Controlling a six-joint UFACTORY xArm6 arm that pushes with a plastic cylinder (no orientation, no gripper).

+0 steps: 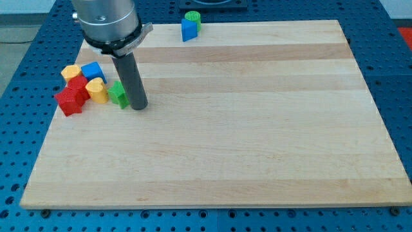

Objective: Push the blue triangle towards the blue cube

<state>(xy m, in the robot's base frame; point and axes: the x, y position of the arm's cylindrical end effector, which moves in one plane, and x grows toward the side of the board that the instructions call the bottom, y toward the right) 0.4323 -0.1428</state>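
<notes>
A pale wooden board [244,142] fills most of the frame. My tip [138,106], a bare dark rod with no fingers to open or close, stands touching a green block [118,93] in the upper-left cluster. The blue cube [93,71] sits there; the small, sharp-edged blue triangle [188,29] lies well apart at top centre, touching a green cylinder [193,17]. Risk: an off-centre push could drag that cylinder along or scatter the cluster.

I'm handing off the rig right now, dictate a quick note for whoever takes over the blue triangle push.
My tip rests beside the green block, at the cluster on the view's left.
Blue cube sits in that cluster, among yellow and red blocks.
Blue triangle is at the view's top edge, next to a green cylinder.
Done: nothing visible; the two are far apart.
Left: reach the triangle, push it toward the cube.
</notes>
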